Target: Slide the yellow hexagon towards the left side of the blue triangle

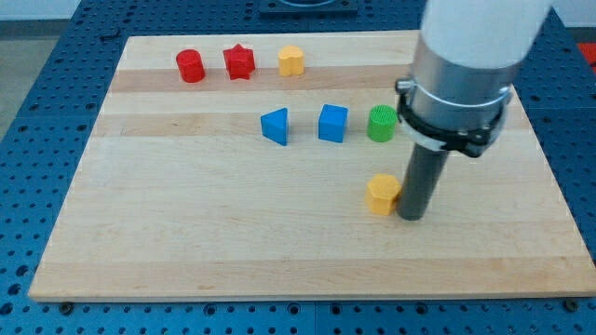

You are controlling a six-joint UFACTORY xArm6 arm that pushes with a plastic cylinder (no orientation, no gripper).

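The yellow hexagon point(382, 194) lies on the wooden board point(233, 223), right of centre. My tip point(411, 216) stands directly at its right side, touching or nearly touching it. The blue triangle point(276, 126) sits up and to the left of the hexagon, in the middle of the board. The space to the triangle's left is bare wood.
A blue cube point(332, 123) and a green cylinder point(381, 123) stand in a row right of the triangle. A red cylinder point(190, 66), a red star point(239, 62) and a second yellow block point(291, 60) line the view's top. The arm's white body point(466, 56) hangs over the right side.
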